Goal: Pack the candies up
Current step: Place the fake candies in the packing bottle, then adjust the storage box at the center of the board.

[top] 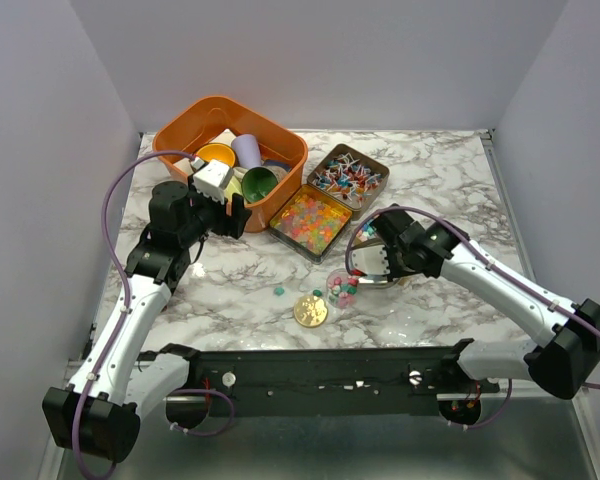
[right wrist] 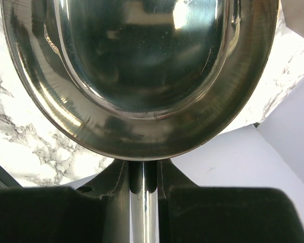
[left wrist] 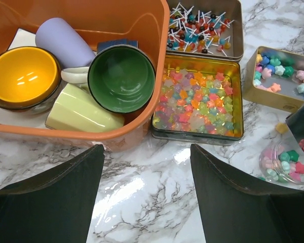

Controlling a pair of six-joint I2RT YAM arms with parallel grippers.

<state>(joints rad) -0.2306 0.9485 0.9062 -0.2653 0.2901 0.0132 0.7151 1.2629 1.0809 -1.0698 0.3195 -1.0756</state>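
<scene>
Steel scoop (top: 366, 265), clenched in right tool (right wrist: 143, 174), may tip the jar (top: 335, 280) of candies (top: 344, 291) at seven o'clock; left tool (left wrist: 146, 152) released

Glossy marble-look table (top: 450, 170), mirror-polished metal scoop (right wrist: 142, 76), smooth plastic tub (left wrist: 116, 12), translucent glossy candies (left wrist: 197, 101)

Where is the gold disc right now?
In the top view, the gold disc lies on the marble table near the front edge, centre, just beside the small clear candy jar.
</scene>
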